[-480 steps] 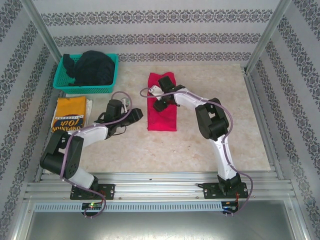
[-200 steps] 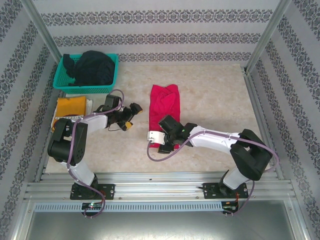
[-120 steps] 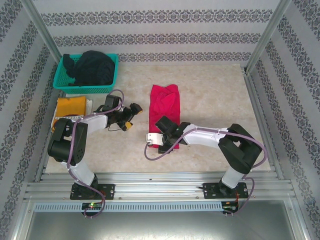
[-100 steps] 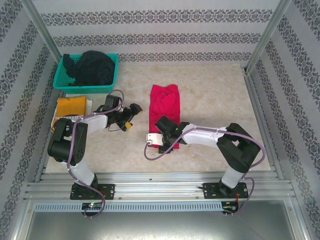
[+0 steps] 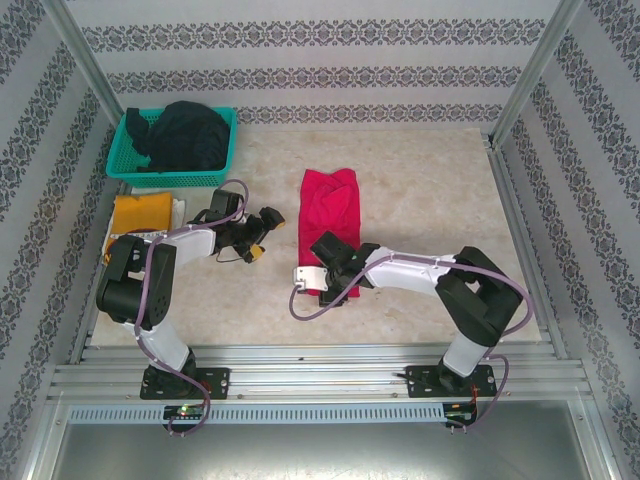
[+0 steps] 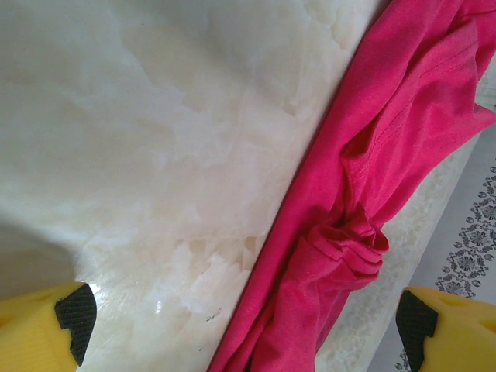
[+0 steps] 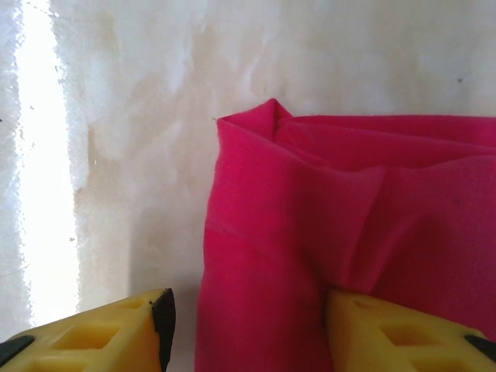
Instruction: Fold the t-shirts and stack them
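Observation:
The red t-shirt lies folded lengthwise in the middle of the table. My right gripper is low at its near end. In the right wrist view the shirt's near corner sits between the open jaws of that gripper; the right finger touches the cloth and the left finger stands clear of it. My left gripper hovers wide open just left of the shirt, holding nothing, and its camera sees bunched red cloth. A mustard-yellow t-shirt lies at the left edge. Dark t-shirts are piled in the basket.
The teal mesh basket stands at the back left corner. Bare marble table stretches to the right of the red shirt. Metal frame rails run along the table's sides and near edge.
My right gripper went from the red shirt's far end to its near end, and the shirt now lies nearer. Over the last second only the right elbow drew in slightly.

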{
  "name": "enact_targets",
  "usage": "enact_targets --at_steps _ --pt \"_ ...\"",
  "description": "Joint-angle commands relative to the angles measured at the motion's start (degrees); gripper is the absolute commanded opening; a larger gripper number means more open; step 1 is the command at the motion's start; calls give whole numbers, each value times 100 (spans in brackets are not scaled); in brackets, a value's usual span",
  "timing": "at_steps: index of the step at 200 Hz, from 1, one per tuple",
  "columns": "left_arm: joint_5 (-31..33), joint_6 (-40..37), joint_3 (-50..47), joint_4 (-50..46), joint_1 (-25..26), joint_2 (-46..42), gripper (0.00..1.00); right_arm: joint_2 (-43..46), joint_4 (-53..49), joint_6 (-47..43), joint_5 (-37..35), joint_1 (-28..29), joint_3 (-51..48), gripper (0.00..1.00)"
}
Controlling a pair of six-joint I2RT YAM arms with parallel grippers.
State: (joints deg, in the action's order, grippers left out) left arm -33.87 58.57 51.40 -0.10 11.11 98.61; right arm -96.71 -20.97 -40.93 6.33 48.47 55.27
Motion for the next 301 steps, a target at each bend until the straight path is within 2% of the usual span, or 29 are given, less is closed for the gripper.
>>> enact_targets --at_steps 1,23,66,116,124,127,132,135,150,164,208,233,270,301 --pt "22 -49 137 -158 -72 88 100 266 -91 -8 125 -111 -138 54" --pt "16 -73 151 -174 -70 84 100 213 -106 22 220 -110 -159 54" --pt "-3 -174 182 -219 -69 101 100 -210 -235 -80 -26 -101 -1 53" --pt "-22 -196 176 -190 -72 99 100 -370 -342 -93 -129 -101 89 47" --pt "-23 -188 162 -177 -71 100 100 -406 -392 -91 -169 -101 113 41" --pt "-28 -188 165 -171 -70 104 100 -422 -413 -92 -175 -101 122 35" --pt "-30 -187 166 -158 -70 109 100 -431 -456 -99 -189 -101 141 32" --pt "-32 -188 166 -154 -73 110 100 -444 -476 -101 -186 -101 150 26" --pt "-50 -183 172 -156 -67 115 100 -416 -524 -92 -170 -101 164 10" --pt "-50 -211 202 -163 -66 106 100 -322 -610 -92 -126 -101 172 0" --pt "150 -548 485 -283 77 199 100 174 -1122 26 456 -109 156 0" --pt "264 -715 597 233 225 384 99 603 -1274 114 794 -126 20 0" --pt "211 -1254 1500 74 522 1041 86 952 -1486 124 878 -220 -85 0" --pt "235 -1890 2518 -737 723 1721 70 1121 -1506 129 890 -322 -139 0"
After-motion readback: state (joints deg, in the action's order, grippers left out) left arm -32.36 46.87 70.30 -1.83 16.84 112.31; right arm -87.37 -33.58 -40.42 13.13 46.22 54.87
